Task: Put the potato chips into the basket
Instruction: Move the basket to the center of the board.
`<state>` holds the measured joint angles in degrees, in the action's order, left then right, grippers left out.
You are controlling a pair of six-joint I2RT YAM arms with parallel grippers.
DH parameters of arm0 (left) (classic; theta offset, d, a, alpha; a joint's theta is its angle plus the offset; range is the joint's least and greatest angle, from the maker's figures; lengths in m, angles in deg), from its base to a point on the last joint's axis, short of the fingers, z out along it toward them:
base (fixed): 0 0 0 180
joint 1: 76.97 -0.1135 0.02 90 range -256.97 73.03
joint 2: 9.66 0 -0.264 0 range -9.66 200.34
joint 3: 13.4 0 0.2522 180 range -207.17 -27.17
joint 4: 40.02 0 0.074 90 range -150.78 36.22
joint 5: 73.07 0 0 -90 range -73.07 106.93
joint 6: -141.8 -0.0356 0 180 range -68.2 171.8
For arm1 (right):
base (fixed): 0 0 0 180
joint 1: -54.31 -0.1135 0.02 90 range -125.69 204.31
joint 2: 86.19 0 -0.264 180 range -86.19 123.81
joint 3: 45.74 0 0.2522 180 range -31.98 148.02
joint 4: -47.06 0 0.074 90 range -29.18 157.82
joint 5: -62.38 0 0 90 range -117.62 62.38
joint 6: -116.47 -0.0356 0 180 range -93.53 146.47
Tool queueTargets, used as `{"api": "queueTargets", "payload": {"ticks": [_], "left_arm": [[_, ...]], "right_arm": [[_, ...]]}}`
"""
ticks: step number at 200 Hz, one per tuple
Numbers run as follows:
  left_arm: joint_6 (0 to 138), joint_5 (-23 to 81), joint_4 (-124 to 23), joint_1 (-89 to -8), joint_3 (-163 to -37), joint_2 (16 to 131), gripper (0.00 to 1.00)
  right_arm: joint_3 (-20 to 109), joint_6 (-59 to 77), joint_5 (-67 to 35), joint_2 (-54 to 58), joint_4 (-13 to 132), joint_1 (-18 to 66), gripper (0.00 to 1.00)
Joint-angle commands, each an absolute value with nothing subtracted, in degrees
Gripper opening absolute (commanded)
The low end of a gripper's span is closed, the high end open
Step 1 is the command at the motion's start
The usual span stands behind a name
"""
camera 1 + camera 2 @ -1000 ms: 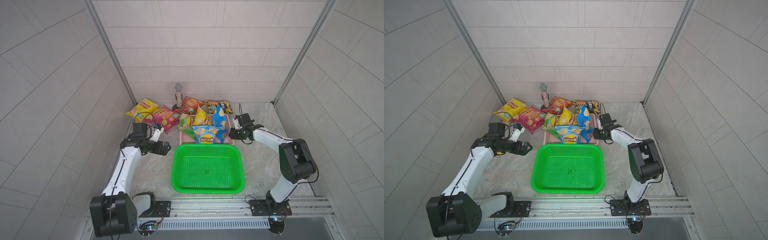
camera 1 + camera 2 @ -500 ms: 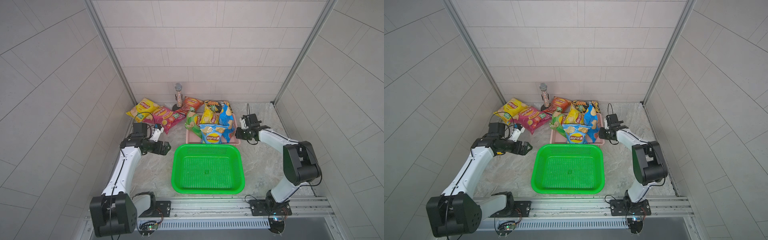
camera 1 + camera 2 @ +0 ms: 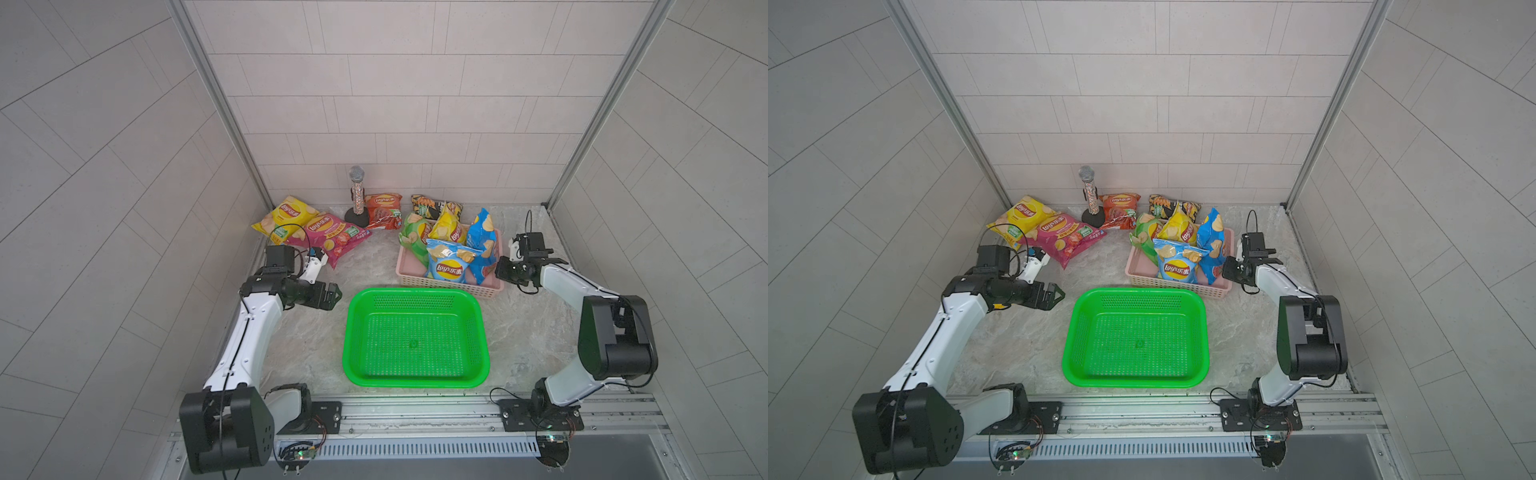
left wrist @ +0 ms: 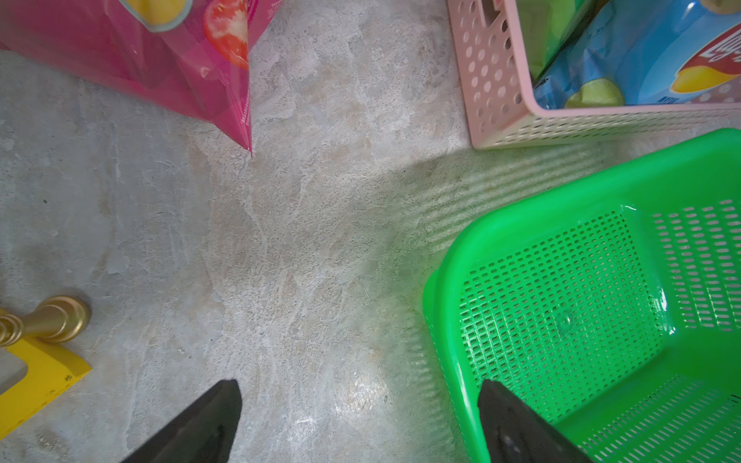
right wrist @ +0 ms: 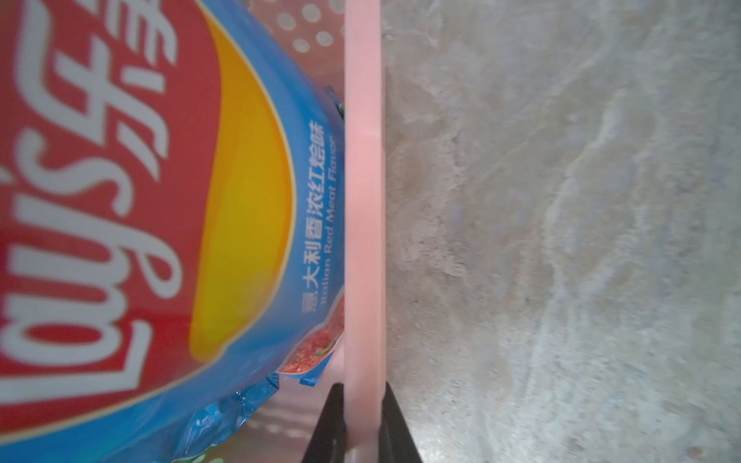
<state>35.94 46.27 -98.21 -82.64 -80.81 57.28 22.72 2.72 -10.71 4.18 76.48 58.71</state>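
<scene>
My right claw (image 5: pixel 362 387) is pinching the smooth plastic rim of the holey pink basket (image 5: pixel 363 160), left claw (image 4: pixel 361 397) just gaping wide.

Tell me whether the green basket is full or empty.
Empty. Both top views show only bare mesh inside the green basket; the chip bags sit in the pink basket or on the table.
</scene>
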Motion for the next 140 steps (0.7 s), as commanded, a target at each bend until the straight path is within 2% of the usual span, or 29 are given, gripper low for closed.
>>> {"api": "queueTargets", "payload": {"ticks": [1,63,121,140], "left_arm": [[35.8,46.5,-98.1,-83.0,-80.6,57.8,1.00],[36.0,46.6,-98.0,-82.9,-80.6,57.7,1.00],[36.0,46.6,-98.1,-83.0,-80.5,57.8,1.00],[36.0,46.6,-98.0,-83.0,-80.5,57.8,1.00]], "right_arm": [[21.4,2.7,-14.7,2.0,78.1,61.6,0.13],[18.3,1.9,-17.4,-4.8,79.1,63.6,0.12],[12.9,-1.6,-19.6,-14.3,79.2,67.0,0.00],[10.8,-3.0,-19.3,-16.8,79.3,69.2,0.00]]}}
